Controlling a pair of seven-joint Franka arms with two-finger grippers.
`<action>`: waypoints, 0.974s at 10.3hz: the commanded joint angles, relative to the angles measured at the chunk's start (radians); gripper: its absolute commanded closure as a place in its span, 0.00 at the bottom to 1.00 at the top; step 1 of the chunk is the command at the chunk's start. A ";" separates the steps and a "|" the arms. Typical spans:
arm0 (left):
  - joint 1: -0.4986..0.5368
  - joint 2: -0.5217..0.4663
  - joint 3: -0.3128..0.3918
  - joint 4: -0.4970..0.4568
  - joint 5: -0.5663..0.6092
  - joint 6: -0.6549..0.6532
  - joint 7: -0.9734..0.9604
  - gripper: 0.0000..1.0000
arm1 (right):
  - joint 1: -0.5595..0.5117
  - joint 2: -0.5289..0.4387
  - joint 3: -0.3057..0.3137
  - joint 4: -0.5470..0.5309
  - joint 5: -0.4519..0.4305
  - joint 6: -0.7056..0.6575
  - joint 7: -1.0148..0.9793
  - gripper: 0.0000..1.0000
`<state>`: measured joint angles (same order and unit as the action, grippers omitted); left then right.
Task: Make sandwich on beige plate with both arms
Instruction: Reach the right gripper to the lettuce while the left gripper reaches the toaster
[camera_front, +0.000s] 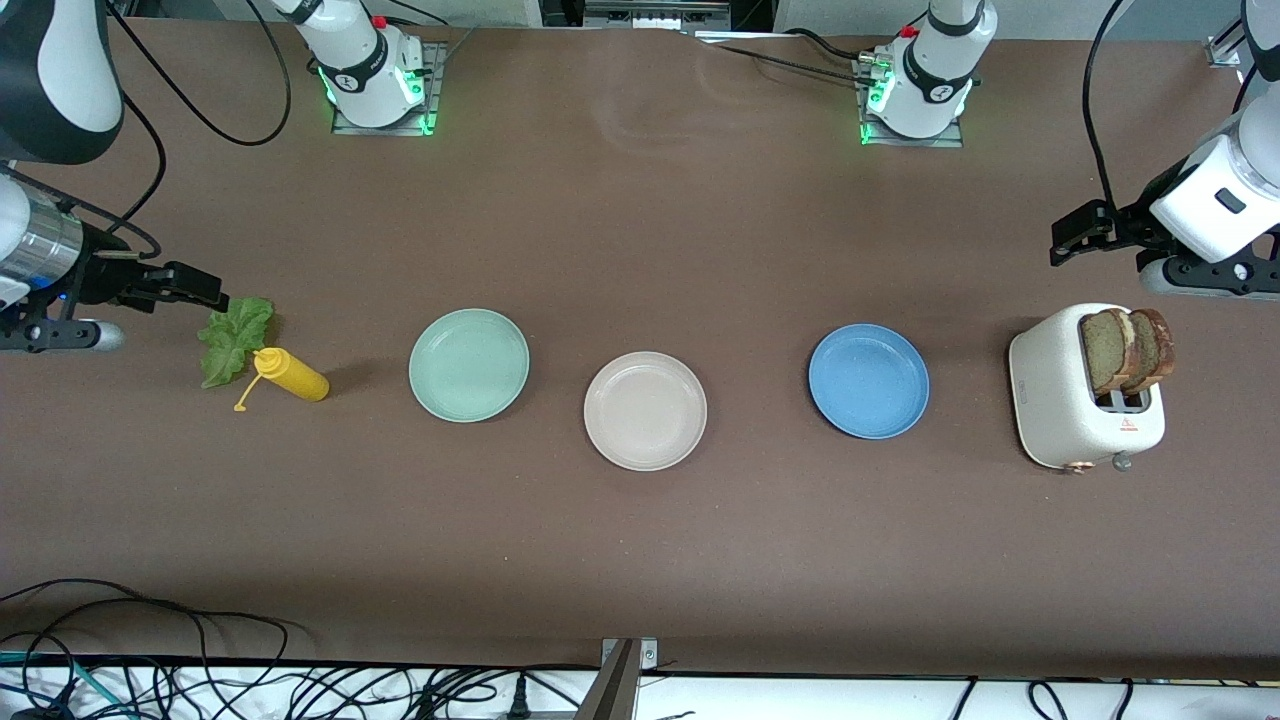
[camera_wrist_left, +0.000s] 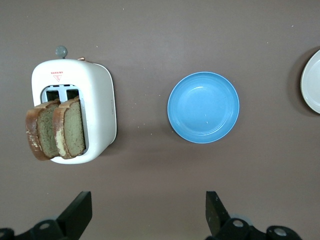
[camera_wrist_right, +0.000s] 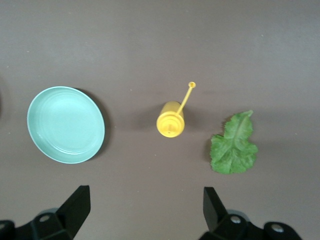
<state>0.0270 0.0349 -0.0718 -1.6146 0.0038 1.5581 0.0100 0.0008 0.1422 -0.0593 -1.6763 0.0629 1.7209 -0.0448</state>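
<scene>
The beige plate (camera_front: 645, 410) sits empty mid-table; its edge shows in the left wrist view (camera_wrist_left: 312, 82). Two brown bread slices (camera_front: 1128, 350) stand in the white toaster (camera_front: 1060, 410) at the left arm's end, also seen in the left wrist view (camera_wrist_left: 55, 129). A green lettuce leaf (camera_front: 233, 338) lies flat at the right arm's end and shows in the right wrist view (camera_wrist_right: 234, 147). My left gripper (camera_front: 1070, 240) is open and empty over bare table by the toaster (camera_wrist_left: 148, 212). My right gripper (camera_front: 205, 290) is open and empty over bare table by the lettuce (camera_wrist_right: 145, 210).
A mint-green plate (camera_front: 468, 364) and a blue plate (camera_front: 868, 380) flank the beige plate, both empty. A yellow squeeze bottle (camera_front: 292, 375) lies beside the lettuce. Cables run along the table edge nearest the front camera.
</scene>
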 joint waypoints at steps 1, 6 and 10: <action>0.002 0.007 -0.002 0.021 0.030 -0.007 0.022 0.00 | -0.007 0.034 -0.062 0.010 -0.011 -0.015 -0.050 0.00; 0.002 0.007 -0.002 0.021 0.030 -0.007 0.022 0.00 | -0.106 0.169 -0.126 0.009 -0.052 0.077 -0.274 0.00; 0.002 0.007 -0.002 0.021 0.030 -0.007 0.022 0.00 | -0.127 0.252 -0.126 -0.069 -0.081 0.245 -0.305 0.00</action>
<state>0.0274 0.0353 -0.0701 -1.6137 0.0039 1.5581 0.0100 -0.1135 0.3852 -0.1940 -1.7066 -0.0015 1.9072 -0.3294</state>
